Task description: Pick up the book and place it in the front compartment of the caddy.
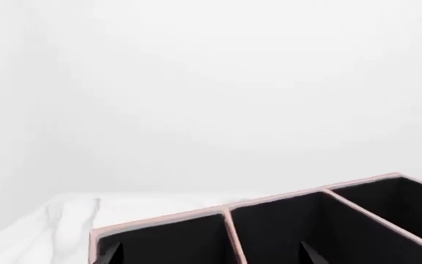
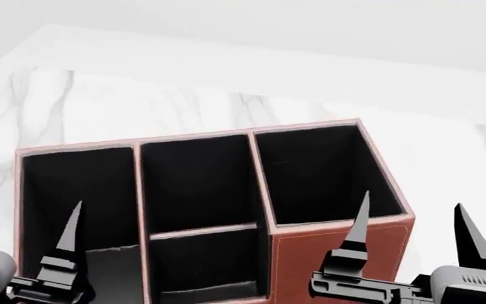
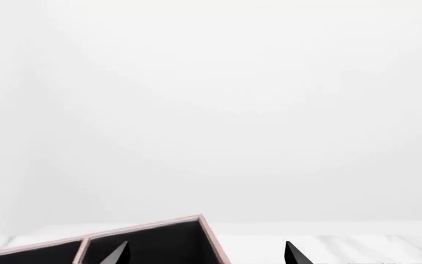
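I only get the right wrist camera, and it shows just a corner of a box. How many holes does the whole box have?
Observer: Four. The head view shows the whole caddy, with four black-lined cells.
Operator: Is the book inside one?
Observer: No book shows in any of the three views.
Operator: Where's my other pincer?
Observer: The left pincer is open and holds nothing. In the head view it sits in front of the long cell at the caddy's left end.
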